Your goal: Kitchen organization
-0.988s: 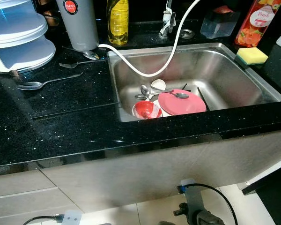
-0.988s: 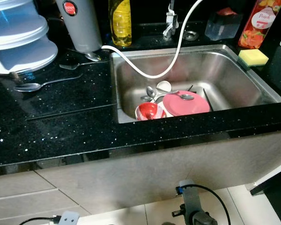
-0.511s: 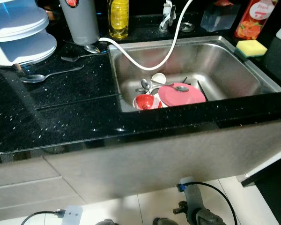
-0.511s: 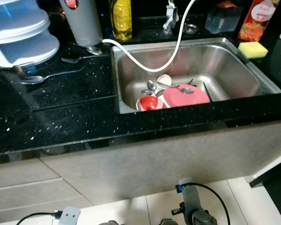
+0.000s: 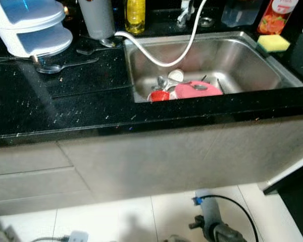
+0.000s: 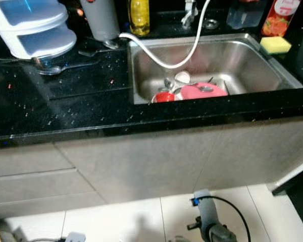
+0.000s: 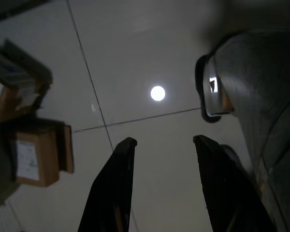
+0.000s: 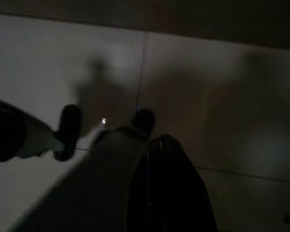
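The stainless steel sink [image 5: 252, 55] in the black table [image 5: 65, 111] holds a pink plate [image 5: 198, 89], red bowl [image 5: 160, 96] and spoons. The camera has pulled back. Left jaws [image 7: 162, 145] hang open, empty, over floor tiles; right jaws [image 8: 157, 145] appear closed.

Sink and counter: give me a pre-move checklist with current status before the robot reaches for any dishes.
1. Left gripper free to grasp: ok, fingers apart, nothing between them, hanging over the floor.
2. Right gripper ready: cannot tell, view too dark.
3. Dishes located: ok, pink plate and red bowl lie in the sink.
4. Access to dishes: not ok, white hose drapes into the sink above them.
5. Loose cutlery: not ok, spoon lies on the counter.
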You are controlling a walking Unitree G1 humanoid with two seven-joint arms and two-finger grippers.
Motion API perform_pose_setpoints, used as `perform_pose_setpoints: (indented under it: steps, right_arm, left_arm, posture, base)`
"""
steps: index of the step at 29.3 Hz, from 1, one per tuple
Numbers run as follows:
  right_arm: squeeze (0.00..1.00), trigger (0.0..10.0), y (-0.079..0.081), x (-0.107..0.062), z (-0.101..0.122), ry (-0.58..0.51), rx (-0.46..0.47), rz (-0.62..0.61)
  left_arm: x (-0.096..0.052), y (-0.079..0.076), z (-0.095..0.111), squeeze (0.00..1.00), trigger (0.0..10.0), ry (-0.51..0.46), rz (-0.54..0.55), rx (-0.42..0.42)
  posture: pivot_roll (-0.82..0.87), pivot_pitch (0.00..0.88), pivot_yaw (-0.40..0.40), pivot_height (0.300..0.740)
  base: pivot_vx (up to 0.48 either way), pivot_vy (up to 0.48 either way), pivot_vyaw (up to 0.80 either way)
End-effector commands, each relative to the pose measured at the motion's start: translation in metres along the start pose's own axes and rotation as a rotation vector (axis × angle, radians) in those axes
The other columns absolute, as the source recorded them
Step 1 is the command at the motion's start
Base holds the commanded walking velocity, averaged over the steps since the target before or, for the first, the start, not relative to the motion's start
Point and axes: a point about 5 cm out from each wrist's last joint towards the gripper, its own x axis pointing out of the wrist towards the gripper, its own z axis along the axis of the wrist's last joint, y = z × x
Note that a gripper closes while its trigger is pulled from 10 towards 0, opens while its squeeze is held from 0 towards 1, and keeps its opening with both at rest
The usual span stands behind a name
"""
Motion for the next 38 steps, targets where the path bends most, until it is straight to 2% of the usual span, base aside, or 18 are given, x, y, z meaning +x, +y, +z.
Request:
perform_pose_setpoints:
  steps: [1, 14, 17, 21, 23, 25, 27, 28, 32, 34, 35, 37, 38]
  right_arm:
    - [0.00, 10.0, -0.001, -0.001, -0.004, 0.008, 0.000, 0.000]
    - [0.00, 10.0, -0.001, -0.001, -0.003, 0.005, 0.000, -0.002]
    - [0.00, 10.0, -0.003, -0.001, 0.001, -0.019, -0.016, -0.010]
    - [0.00, 10.0, -0.008, -0.002, 0.017, -0.108, -0.095, 0.001]
    - [0.00, 10.0, -0.012, -0.006, 0.030, -0.211, -0.118, 0.020]
    - [0.00, 10.0, -0.015, -0.011, 0.042, -0.311, -0.140, 0.036]
    - [0.00, 10.0, -0.016, -0.024, 0.058, -0.438, -0.115, 0.047]
    - [0.00, 10.0, -0.016, -0.024, 0.058, -0.438, -0.115, 0.047]
    - [0.00, 10.0, -0.013, -0.042, 0.064, -0.522, -0.073, 0.053]
    - [0.00, 10.0, -0.013, -0.042, 0.064, -0.522, -0.073, 0.053]
    - [0.00, 10.0, -0.012, -0.048, 0.063, -0.534, -0.074, 0.056]
    - [0.00, 10.0, -0.006, -0.054, 0.067, -0.562, -0.089, 0.074]
    - [0.00, 10.0, -0.006, -0.054, 0.067, -0.562, -0.089, 0.074]
  left_arm:
    - [0.002, 0.000, 0.012, 0.00, 10.0, -0.048, -0.002, 0.003]
    - [0.003, 0.000, 0.014, 0.00, 10.0, -0.058, -0.001, 0.003]
    - [0.003, 0.003, 0.020, 0.00, 10.0, -0.101, 0.018, 0.010]
    - [0.000, 0.010, 0.036, 0.00, 10.0, -0.246, 0.042, 0.097]
    - [-0.005, 0.016, 0.049, 0.00, 10.0, -0.386, 0.061, 0.122]
    - [-0.015, 0.020, 0.060, 0.00, 10.0, -0.520, 0.068, 0.132]
    - [-0.033, 0.020, 0.069, 0.00, 10.0, -0.650, 0.048, 0.126]
    - [-0.033, 0.020, 0.069, 0.00, 10.0, -0.650, 0.048, 0.126]
    - [-0.053, 0.018, 0.071, 0.00, 10.0, -0.718, 0.014, 0.101]
    - [-0.053, 0.018, 0.071, 0.00, 10.0, -0.718, 0.014, 0.101]
    - [-0.059, 0.018, 0.072, 0.00, 10.0, -0.737, 0.009, 0.100]
    - [-0.064, 0.017, 0.090, 0.00, 10.0, -0.791, 0.015, 0.129]
    - [-0.064, 0.017, 0.090, 0.00, 10.0, -0.791, 0.015, 0.129]
  posture:
    - [0.04, 0.067, 0.006, 0.740]
    - [0.04, 0.069, 0.008, 0.740]
    - [0.04, 0.069, 0.008, 0.740]
    - [0.05, 0.081, 0.011, 0.740]
    - [0.06, 0.088, 0.012, 0.740]
    - [0.06, 0.095, 0.013, 0.740]
    - [0.07, 0.101, 0.014, 0.740]
    - [0.07, 0.101, 0.014, 0.740]
    - [0.07, 0.108, 0.016, 0.740]
    - [0.07, 0.108, 0.016, 0.740]
    - [0.07, 0.111, 0.015, 0.740]
    - [0.06, 0.116, 0.014, 0.740]
    - [0.06, 0.116, 0.014, 0.740]
  base:
    - [0.000, 0.000, 0.00]
    - [0.000, 0.000, 0.00]
    - [0.000, 0.000, 0.00]
    - [0.000, 0.000, 0.00]
    - [0.000, 0.000, 0.00]
    - [0.000, 0.000, 0.00]
    - [0.000, 0.000, 0.00]
    - [0.000, 0.000, 0.00]
    - [0.000, 0.000, 0.00]
    - [0.000, 0.000, 0.00]
    - [0.000, 0.000, 0.00]
    - [0.000, 0.000, 0.00]
    - [0.000, 0.000, 0.00]
